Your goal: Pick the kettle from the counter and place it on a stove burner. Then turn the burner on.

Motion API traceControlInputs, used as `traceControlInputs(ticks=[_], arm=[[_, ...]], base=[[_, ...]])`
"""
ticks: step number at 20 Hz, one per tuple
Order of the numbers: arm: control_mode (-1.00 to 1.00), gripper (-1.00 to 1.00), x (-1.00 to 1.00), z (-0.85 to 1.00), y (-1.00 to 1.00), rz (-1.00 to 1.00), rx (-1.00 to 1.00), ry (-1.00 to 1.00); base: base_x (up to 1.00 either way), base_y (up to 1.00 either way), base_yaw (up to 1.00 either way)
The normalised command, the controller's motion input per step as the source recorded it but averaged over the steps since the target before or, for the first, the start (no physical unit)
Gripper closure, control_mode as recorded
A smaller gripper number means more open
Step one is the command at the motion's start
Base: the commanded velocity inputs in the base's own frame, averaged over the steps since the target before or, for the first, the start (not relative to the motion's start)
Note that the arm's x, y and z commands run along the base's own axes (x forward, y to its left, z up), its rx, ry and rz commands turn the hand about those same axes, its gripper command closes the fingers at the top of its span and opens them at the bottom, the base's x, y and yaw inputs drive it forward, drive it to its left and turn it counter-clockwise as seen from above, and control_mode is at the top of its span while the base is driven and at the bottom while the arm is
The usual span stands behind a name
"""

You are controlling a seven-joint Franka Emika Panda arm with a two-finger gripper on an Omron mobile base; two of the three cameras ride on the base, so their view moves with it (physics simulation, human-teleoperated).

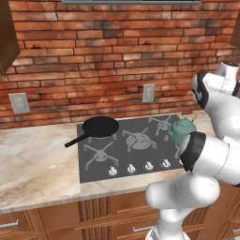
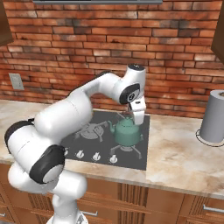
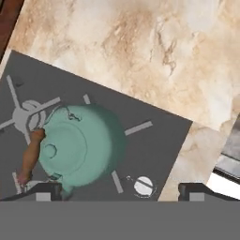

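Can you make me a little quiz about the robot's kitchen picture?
1. True or false: the kettle sits on a stove burner.
2. What lies on the back left burner? A) a cup B) a black frying pan C) a plate
3. Fill in: the wall behind the cooktop is made of red ____.

Key: 1 true; 2 B; 3 brick.

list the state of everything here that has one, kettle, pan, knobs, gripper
kettle: upright on a stove burner at the cooktop's right end, handle standing upright over the lid
gripper: open, above the kettle, holding nothing
frying pan: empty, on the back left burner, handle over the counter
knobs: too small to read their setting; no flame shows
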Motion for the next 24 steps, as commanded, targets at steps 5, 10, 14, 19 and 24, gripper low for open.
traceControlInputs(ticks=[5, 10, 14, 19, 24], arm=[[-1.00, -1.00, -1.00, -0.04, 0.56, 0.48, -0.24, 0.00], [-1.00, -1.00, -0.82, -0.07, 0.56, 0.49, -0.20, 0.00], [-1.00, -1.00, -0.43, -0.24, 0.42, 0.36, -0.04, 0.00], [-1.00, -1.00, -0.01, -0.01, 0.13, 0.18, 0.00, 0.02], [-1.00, -1.00, 0.00, -0.16, 0.00, 0.12, 0.00, 0.08]], base=[[0.00, 0.00, 0.00], [0.00, 0.00, 0.00], [0.00, 0.00, 0.00], [0.00, 0.00, 0.00], [0.00, 0.00, 0.00]])
